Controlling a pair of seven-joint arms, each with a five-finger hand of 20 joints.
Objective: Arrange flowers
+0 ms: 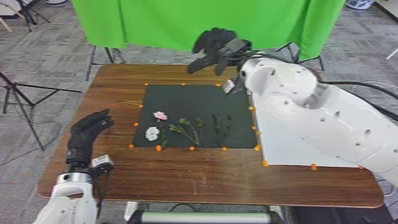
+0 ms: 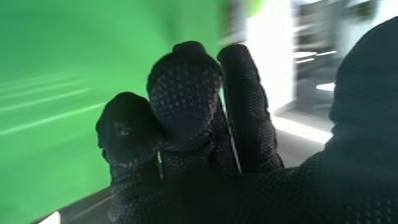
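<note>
My right hand (image 1: 218, 48) is over the far edge of the table, beyond the dark mat (image 1: 191, 95), its fingers partly curled and holding nothing. In the right wrist view the same hand (image 2: 187, 115) has its fingers partly curled, with the thumb apart from them. On the mat's near half lie a pink flower (image 1: 160, 115), a white flower (image 1: 152, 133) and green sprigs (image 1: 189, 131). Left of the mat, my left hand (image 1: 84, 137) hangs over the wooden table, open and apart from the flowers.
A white sheet (image 1: 302, 150) lies right of the mat, partly under my right arm. Orange markers surround both. The green curtain (image 1: 178, 22) hangs behind the table (image 1: 115, 175), near my right hand. Tripods stand on the floor.
</note>
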